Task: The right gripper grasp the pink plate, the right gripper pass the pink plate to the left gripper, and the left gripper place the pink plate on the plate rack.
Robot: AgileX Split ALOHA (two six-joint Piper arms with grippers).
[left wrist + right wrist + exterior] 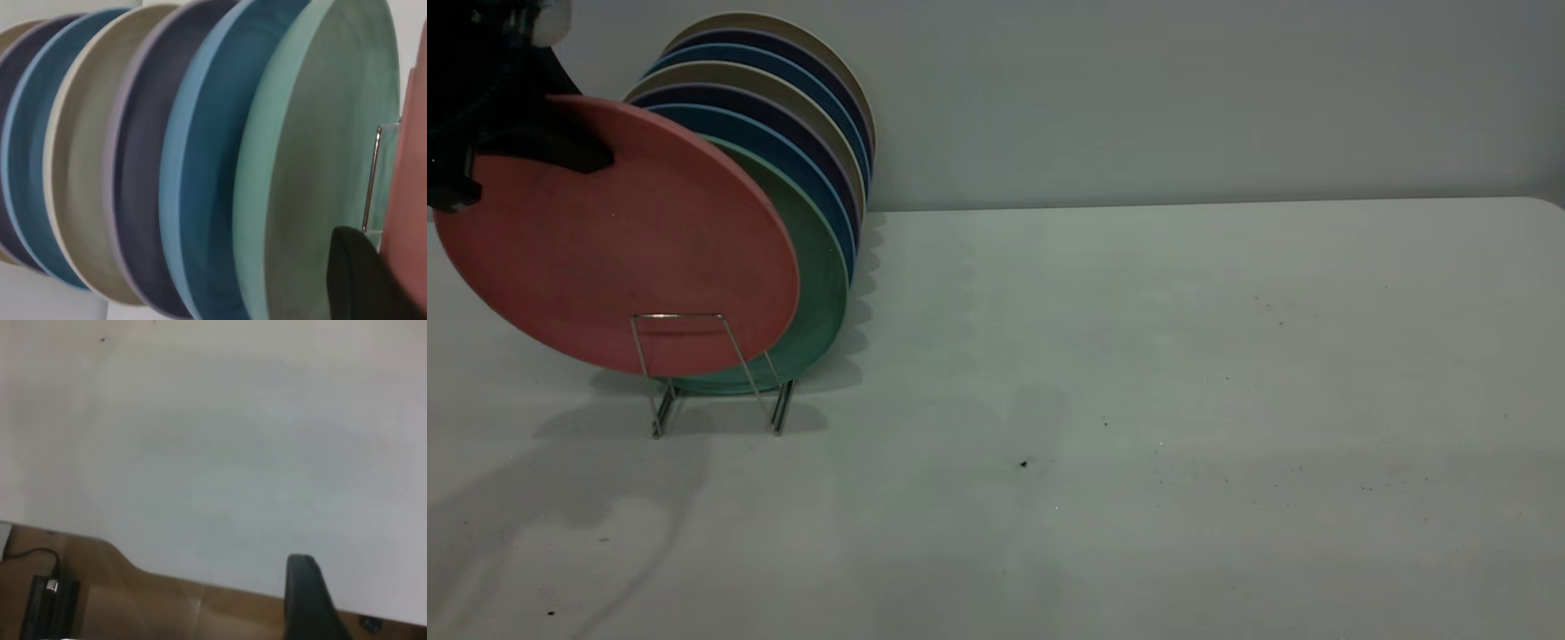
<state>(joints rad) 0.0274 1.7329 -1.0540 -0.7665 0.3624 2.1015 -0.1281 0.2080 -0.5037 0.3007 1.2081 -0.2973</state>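
The pink plate (623, 240) stands tilted at the front of the plate rack (694, 316), with its lower edge behind the front wire loop. I cannot tell if it rests on the rack. My left gripper (569, 151) is shut on the plate's upper left rim, with one black jaw across its face. In the left wrist view a black finger (360, 280) lies against the pink plate (412, 200), beside a rack wire (373, 180). My right gripper (393, 587) is out of the exterior view. It is open and empty over the table's edge, with one finger (303, 587) showing.
Several plates stand in the rack behind the pink one: a teal-green plate (823, 276) first, then blue, purple and beige ones (818, 107). The white table (1138, 400) stretches to the right. The right wrist view shows brown floor (167, 607) with a black box and cable.
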